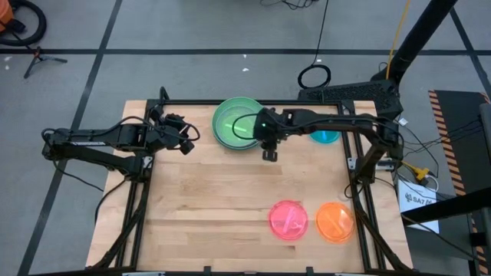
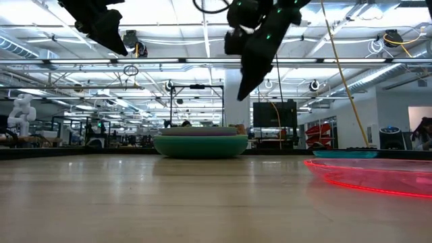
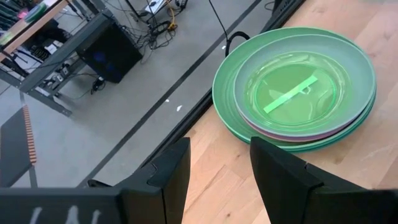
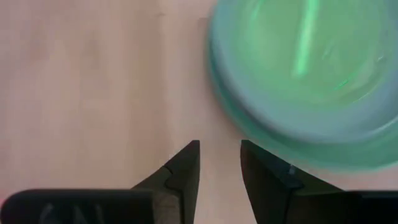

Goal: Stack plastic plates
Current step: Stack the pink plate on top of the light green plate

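Observation:
A stack of plastic plates (image 1: 236, 123) rests on the table at the far middle, with a translucent lime plate (image 3: 292, 90) on top of wider mint, pale and teal ones. My right gripper (image 4: 219, 158) hangs open above the bare wood just off the stack's near-right rim, holding nothing. My left gripper (image 3: 219, 162) waits open in the air to the left of the stack, pointing toward it. A blue plate (image 1: 324, 136) lies at the far right. A hot pink plate (image 1: 288, 220) and an orange plate (image 1: 334, 222) lie side by side near the front right.
The stack (image 2: 200, 143) sits close to the table's far edge, with the floor and cables beyond it. Bare wood stretches across the table's middle and left front. The arms' dark frame rails run along the left and right edges.

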`<state>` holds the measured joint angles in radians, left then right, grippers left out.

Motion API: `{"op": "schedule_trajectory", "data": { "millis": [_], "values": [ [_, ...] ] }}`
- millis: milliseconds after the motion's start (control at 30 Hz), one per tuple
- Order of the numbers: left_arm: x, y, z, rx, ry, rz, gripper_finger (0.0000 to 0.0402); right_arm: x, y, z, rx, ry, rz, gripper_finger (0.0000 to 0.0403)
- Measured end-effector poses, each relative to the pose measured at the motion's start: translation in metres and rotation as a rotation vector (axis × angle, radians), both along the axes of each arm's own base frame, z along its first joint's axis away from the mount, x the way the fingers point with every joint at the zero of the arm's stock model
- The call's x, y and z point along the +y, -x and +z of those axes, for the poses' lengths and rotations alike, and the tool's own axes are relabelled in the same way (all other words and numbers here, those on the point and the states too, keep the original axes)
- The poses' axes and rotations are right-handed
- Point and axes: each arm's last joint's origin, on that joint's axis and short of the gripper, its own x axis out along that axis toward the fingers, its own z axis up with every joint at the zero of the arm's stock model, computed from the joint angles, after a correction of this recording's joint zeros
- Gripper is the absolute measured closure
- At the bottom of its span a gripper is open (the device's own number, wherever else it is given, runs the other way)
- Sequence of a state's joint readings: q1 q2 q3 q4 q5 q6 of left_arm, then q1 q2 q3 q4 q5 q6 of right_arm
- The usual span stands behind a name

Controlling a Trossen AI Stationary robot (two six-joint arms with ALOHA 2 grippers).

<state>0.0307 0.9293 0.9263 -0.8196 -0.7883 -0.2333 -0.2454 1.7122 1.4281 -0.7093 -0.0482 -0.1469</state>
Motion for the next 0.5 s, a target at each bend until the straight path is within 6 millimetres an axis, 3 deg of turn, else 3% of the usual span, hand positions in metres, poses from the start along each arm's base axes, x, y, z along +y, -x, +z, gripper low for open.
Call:
{"op": "schedule_trajectory", "data": {
  "millis": [233, 500],
  "values": [
    [0.0, 0.0, 0.0, 0.003, 0.0, -0.001, 0.0229, 0.034, 0.014, 0.006, 0.103, -0.284, -0.111, 0.0293],
    [0.0, 0.0, 0.0, 0.022, -0.012, -0.016, 0.0229, 0.071, 0.02, 0.0, 0.26, -0.394, -0.279, 0.0293]
  ]
}}
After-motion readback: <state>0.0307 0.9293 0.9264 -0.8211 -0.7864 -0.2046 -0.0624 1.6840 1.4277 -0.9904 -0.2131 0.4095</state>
